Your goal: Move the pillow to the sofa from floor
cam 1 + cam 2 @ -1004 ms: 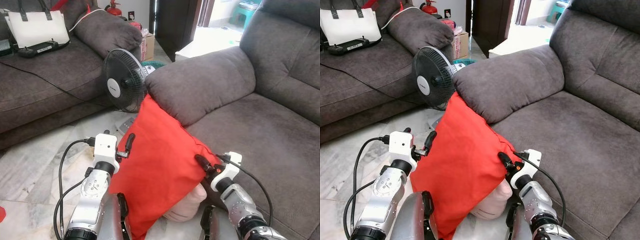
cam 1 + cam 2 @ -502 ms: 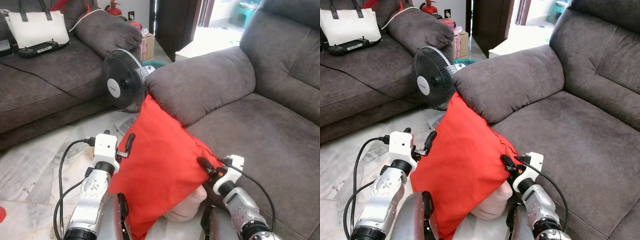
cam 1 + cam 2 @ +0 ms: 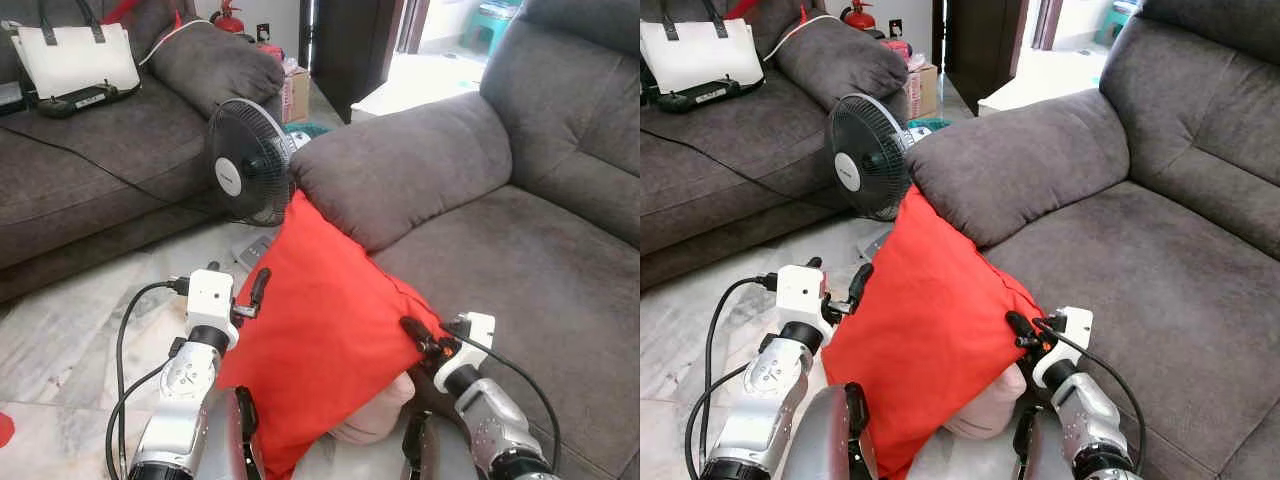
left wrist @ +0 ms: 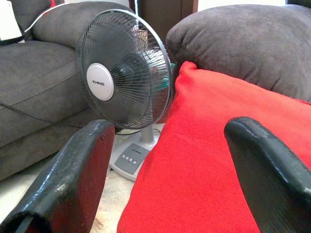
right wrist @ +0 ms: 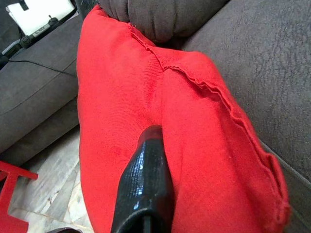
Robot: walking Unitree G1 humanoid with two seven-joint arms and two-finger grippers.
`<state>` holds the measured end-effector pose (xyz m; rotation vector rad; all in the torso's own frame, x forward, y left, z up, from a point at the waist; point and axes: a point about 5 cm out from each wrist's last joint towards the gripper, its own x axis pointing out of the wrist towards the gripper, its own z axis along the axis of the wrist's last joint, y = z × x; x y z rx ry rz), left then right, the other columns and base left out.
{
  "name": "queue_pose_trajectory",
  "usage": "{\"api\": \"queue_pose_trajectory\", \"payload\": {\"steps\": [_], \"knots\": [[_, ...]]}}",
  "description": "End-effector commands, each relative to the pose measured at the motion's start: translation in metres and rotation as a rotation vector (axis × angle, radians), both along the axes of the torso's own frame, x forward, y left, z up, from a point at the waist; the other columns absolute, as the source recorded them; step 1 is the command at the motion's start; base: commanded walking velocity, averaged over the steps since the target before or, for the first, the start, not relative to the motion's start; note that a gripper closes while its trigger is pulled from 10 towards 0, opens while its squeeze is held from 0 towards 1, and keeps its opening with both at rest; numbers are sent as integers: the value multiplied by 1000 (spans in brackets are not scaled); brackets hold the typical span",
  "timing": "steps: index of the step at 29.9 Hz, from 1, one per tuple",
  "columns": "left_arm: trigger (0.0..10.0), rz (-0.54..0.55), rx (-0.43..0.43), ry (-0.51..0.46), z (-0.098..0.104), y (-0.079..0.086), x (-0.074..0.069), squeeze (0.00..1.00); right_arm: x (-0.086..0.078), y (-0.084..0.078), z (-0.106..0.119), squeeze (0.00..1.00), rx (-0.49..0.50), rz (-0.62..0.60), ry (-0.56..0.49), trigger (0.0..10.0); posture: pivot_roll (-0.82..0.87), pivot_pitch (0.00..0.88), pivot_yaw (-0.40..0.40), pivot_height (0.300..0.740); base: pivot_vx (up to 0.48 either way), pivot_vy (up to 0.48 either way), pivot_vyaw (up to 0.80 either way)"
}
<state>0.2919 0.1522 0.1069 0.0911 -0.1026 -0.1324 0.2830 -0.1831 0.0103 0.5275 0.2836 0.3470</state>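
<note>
The big grey sofa (image 3: 520, 230) fills the right half of the scene, and its thick armrest (image 3: 400, 165) points toward the robot. A second sofa (image 3: 90, 160) stands on the left, near the wall, with a white bag (image 3: 75, 55) on its seat; what is inside the bag cannot be seen. Between the two sofas, on the marble floor (image 3: 60, 340), stands a black fan (image 3: 245, 165), and behind it there is a cardboard box (image 3: 297, 92) whose content is not clear.

The red pillow (image 3: 320, 330) is the thing to move. It stands on its edge, its top corner leans against the armrest and its right edge touches the front of the sofa. Its lower part is hidden behind the robot's body, so I cannot tell if it rests on the floor. Under it something pink (image 3: 375, 415) shows, maybe another cushion.

The left gripper (image 3: 258, 292) is at the left edge of the pillow; in the left wrist view its fingers (image 4: 77, 170) are spread wide, with the pillow's edge between them, not clenched. The right gripper (image 3: 418, 338) presses on the right edge, but whether it is grasping the cloth I cannot tell.

I judge the task is in the middle: the pillow leans against the sofa, but it is not yet on the seat. Lifting it over the edge and letting go is what remains.
</note>
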Motion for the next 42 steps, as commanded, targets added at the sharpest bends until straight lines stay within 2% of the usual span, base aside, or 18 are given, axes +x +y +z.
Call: {"api": "queue_pose_trajectory", "payload": {"steps": [1, 6, 11, 12, 13, 14, 21, 26, 28, 42], "knots": [[10000, 6, -9, -3, 3, 2, 1, 0, 2, -6, 5, 0, -11, -16, -33, 0, 133, 14, -62, 492, 0, 0, 0], [10000, 20, -5, -15, 6, 5, 1, 0, 3, -5, 7, 0, -2, -14, -43, 0, 157, 13, -77, 492, 0, 0, 0], [10000, 59, -13, -22, 6, 9, -9, 0, 3, 7, 7, 0, -21, 46, -41, 0, 180, 16, -107, 492, 0, 0, 0], [10000, 60, -15, -21, 5, 7, -10, 0, 3, 6, 6, 0, -30, 45, -41, 706, 189, 19, -114, 492, 0, 0, 0], [10000, 59, -16, -21, 5, 6, -11, 0, 3, 6, 7, 0, -37, 41, -42, 9647, 191, 17, -115, 492, 0, 0, 0], [10000, 62, -25, -20, 4, 4, -13, 0, 4, 4, 8, 0, -44, 35, -52, 10000, 189, 16, -117, 492, 0, 0, 0], [10000, 51, -29, -9, 0, 1, -14, 0, 7, -1, 19, 0, -80, 19, -121, 10000, 178, 0, -107, 492, 0, 0, 0], [10000, 39, 7, -31, 12, 13, -9, 0, 13, 13, 29, 0, -41, -11, -181, 10000, 193, 0, -57, 492, 0, 0, 0], [10000, 41, 20, -31, 12, 17, -8, 0, 14, 18, 30, 0, -39, -20, -184, 10000, 185, 0, -63, 492, 0, 0, 0], [10000, 41, 20, -31, 12, 17, -8, 0, 14, 18, 30, 0, -39, -20, -184, 10000, 185, 0, -63, 492, 0, 0, 0]]}}
